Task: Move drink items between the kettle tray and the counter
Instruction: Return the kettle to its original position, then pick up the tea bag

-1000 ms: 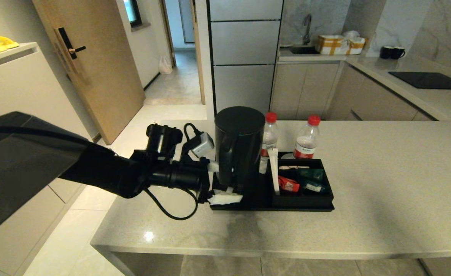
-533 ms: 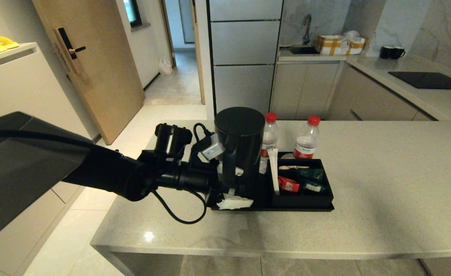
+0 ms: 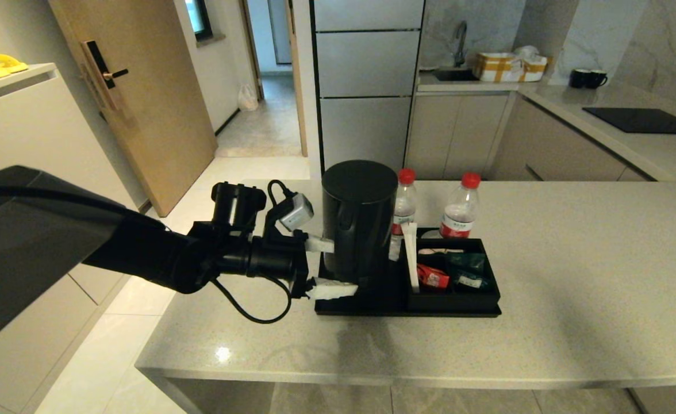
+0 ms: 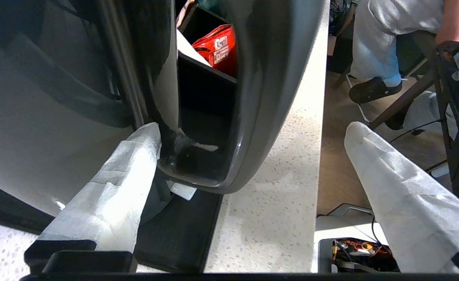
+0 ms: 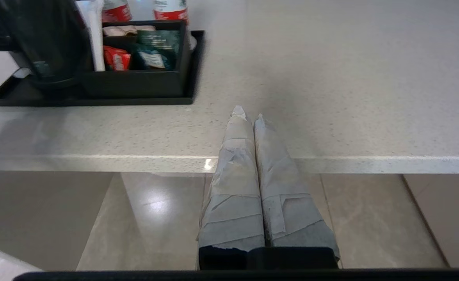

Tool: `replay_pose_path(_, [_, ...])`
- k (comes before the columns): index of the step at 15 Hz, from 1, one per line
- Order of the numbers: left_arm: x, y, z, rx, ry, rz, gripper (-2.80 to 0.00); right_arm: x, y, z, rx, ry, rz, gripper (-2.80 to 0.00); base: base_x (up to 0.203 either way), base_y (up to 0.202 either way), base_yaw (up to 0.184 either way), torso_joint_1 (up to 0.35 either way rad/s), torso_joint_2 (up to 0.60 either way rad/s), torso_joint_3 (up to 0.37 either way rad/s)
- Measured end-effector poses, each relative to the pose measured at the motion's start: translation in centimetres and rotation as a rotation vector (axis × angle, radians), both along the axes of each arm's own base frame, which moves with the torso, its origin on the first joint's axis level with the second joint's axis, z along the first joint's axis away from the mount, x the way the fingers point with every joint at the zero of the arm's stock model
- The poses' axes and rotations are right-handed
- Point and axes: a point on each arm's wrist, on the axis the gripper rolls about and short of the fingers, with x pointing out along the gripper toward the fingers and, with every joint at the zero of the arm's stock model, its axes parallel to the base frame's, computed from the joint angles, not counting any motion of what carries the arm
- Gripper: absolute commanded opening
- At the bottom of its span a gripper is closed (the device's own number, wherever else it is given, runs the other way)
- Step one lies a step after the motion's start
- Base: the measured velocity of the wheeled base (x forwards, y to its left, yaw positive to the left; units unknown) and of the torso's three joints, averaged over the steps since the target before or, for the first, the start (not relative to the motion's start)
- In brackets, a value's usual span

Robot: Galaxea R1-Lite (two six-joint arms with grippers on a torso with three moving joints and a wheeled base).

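Head view: left gripper [image 3: 322, 268] reaching in level, fingers spread wide, flanking the kettle [image 3: 358, 221] standing at the tray's [image 3: 407, 309] left end, near the counter's [image 3: 573, 299] left edge; two bottles [image 3: 460, 207] standing behind.

Left wrist view: one finger [image 4: 112, 195] touching the kettle's base beside the handle [image 4: 268, 89], the other well apart.

Right wrist view: right gripper [image 5: 248, 114] held nearly level at the counter's front edge, fingers pressed together, holding nothing.

Matte black left arm [image 3: 160, 261], looping black cable [image 3: 252, 313], white-wrapped fingers [image 4: 108, 199]
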Motion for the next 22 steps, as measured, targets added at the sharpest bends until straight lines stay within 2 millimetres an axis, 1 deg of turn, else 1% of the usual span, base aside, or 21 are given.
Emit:
replay_pose_path(6, [1.2,-0.3,-0.8,0.000,0.002,0.004,0.00,0.0,0.0,0.0,0.000,0.000,0.001,-2.80,0.000,0.000,0.000,0.000,0.00,0.000])
replay_pose_path(8, [1.6,0.0,-1.0,-0.005,0.005,0.005,0.00,0.0,0.0,0.0,0.000,0.000,0.002,-2.80,0.000,0.000,0.000,0.000,0.00,0.000])
replay_pose_path(17, [2.1,3.0,0.1,-0.035,-0.011,0.038,0.00,0.0,0.0,0.0,0.000,0.000,0.002,-2.80,0.000,0.000,0.000,0.000,0.00,0.000])
replay_pose_path(22, [2.3,4.9,0.3,-0.039,-0.011,0.078,0.00,0.0,0.0,0.0,0.000,0.000,0.000,-2.80,0.000,0.000,0.000,0.000,0.00,0.000])
